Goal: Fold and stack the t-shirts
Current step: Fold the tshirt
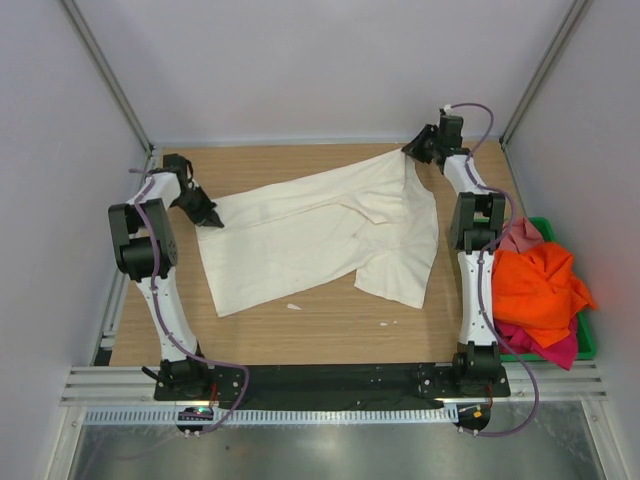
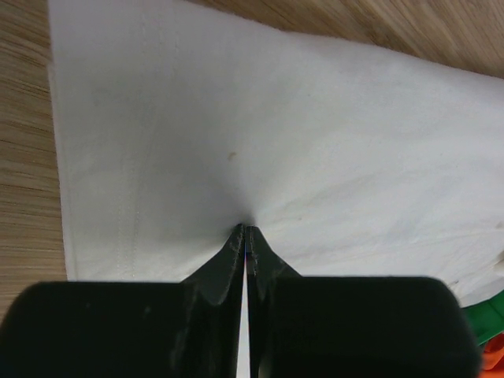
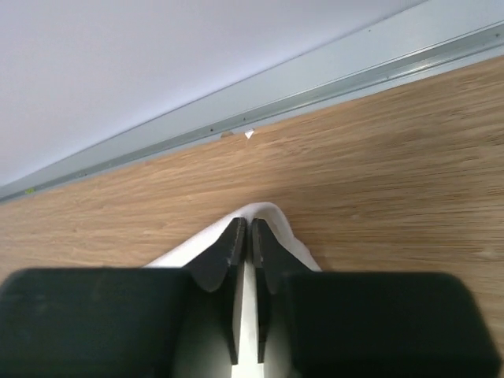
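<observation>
1. Pinched shut, the left gripper has its black, wedge-shaped fingertips closed on the cream-white t-shirt. It grips at the cloth's 9 o'clock edge, and fine creases fan out from the tips.
2. At the shirt's 1 o'clock corner the right gripper is likewise closed. A rounded fold of white cloth is nipped between its fingers.
3. This t-shirt lies mid-table as a broad, matte, softly wrinkled sheet. Its far side is doubled over into an uneven flap.
4. Beneath it, the table is pale wood with a straight grain.
5. At 3 to 4 o'clock, a green plastic bin holds crumpled shirts. The orange t-shirt is heaped on top, the dusty pink t-shirt shows behind it, and the magenta t-shirt lies under its near side.
</observation>
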### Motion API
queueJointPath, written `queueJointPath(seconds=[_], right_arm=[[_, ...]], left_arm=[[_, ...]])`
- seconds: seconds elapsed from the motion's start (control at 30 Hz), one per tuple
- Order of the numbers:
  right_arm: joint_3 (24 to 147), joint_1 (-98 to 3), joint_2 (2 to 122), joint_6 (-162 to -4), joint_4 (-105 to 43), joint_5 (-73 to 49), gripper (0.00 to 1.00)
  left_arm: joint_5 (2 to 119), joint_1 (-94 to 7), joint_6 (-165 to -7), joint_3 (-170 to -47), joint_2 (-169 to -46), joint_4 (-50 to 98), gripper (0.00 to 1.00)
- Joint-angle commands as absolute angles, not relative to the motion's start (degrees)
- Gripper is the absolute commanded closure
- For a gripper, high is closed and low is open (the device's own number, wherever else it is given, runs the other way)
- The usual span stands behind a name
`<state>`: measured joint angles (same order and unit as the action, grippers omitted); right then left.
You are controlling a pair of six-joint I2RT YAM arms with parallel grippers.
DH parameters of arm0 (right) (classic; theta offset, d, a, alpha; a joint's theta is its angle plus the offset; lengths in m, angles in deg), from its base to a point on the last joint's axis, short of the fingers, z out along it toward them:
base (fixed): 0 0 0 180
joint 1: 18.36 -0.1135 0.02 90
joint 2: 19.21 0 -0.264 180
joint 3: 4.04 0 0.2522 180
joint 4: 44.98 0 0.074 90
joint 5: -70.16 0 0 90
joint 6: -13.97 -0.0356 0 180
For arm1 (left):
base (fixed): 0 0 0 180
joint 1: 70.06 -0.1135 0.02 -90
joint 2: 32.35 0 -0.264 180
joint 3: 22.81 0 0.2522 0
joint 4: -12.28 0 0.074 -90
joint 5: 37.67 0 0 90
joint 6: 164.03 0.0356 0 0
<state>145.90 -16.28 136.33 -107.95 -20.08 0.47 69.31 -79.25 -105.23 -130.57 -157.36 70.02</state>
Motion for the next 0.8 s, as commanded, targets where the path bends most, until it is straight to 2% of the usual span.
queueJointPath(seconds=[0.0,0.07,0.27,0.3,0.4,0.47,0.5,0.6,0.77], right_arm=[[150.79,-15.11,136.62,-108.46,-20.76,0.19,0.81],[147.64,-15.2,133.99,-108.29,-20.58,-0.86,0.78],[145.25,-15.11,125.57,-106.35,-10.41,-6.29,0.52],[145.51,-15.11,124.67,-106.44,-7.86,-7.09,0.5],[145.26,-16.42,118.37,-104.7,3.74,-10.25,0.45],[138.6,-18.09,113.53,-102.41,8.06,-12.54,0.42],[135.18,-18.36,107.5,-100.22,8.16,-13.42,0.41],[121.65,-24.76,98.95,-95.48,10.08,-14.92,0.41],[109.59,-34.6,92.06,-92.38,10.01,-14.75,0.43]], left_arm=[[62.88,-79.64,-103.3,-127.19,-160.49,69.63,0.96],[62.62,-79.64,-103.3,-127.1,-159.79,69.54,0.94],[62.79,-79.55,-104.35,-127.72,-153.82,70.07,0.76],[62.97,-79.55,-104.7,-128.07,-152.86,70.33,0.72],[64.28,-78.94,-106.11,-128.69,-148.73,70.77,0.68],[65.43,-78.5,-107.25,-127.9,-145.57,70.69,0.68],[66.56,-77.89,-107.69,-127.37,-144.59,70.6,0.67],[69.02,-76.74,-109.54,-124.13,-140.9,69.11,0.66],[72.11,-74.64,-111.73,-114.22,-134.84,66.3,0.65]])
